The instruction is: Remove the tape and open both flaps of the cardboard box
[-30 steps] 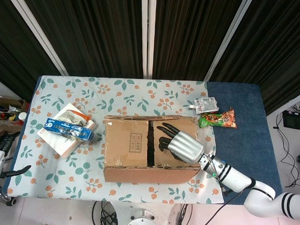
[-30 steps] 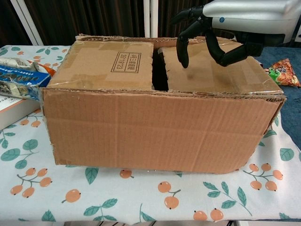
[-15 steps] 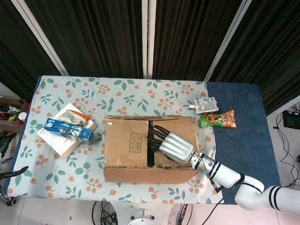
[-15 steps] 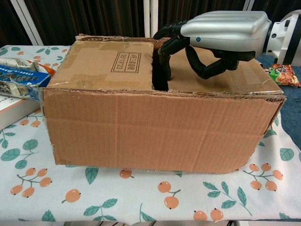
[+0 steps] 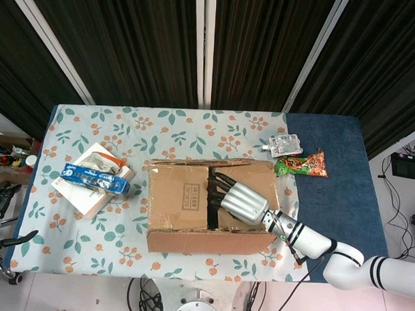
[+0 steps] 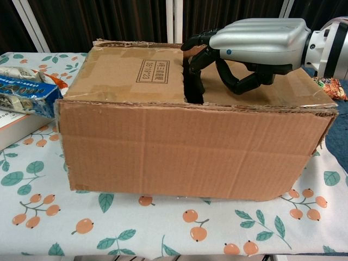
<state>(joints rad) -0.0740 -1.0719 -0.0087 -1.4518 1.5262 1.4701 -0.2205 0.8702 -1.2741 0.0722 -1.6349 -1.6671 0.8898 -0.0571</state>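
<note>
Cardboard box (image 5: 209, 207) sits mid-table on the floral cloth (image 5: 126, 135), both flaps down, a dark gap open along the centre seam. No strip bridges the gap; tan tape remnants show on the left flap (image 6: 128, 76) in the chest view, so the tape step looks done or nearly so.

Change over the last second: right hand (image 5: 241, 200) has slid leftward across the right flap (image 6: 283, 89), from hovering with fingers splayed above it to having its fingertips (image 6: 194, 81) curled down into the seam gap. The box has also shifted a little to the right on the cloth, probably dragged by the hand. The hand holds nothing; fingers are hooked and close together, thumb tucked beneath the palm, apparently on the flap.

Meaning: the fingers seem set to catch the inner edge of the right flap and lift it outward. Neither flap is raised yet.

Left hand (image 5: 3, 197) hangs at the table's left edge, well apart from the box, fingers apart and holding nothing.

Nearby: blue packet (image 5: 94, 179) on a book (image 5: 87, 195), snack bag (image 5: 301, 163) on the far right.
</note>
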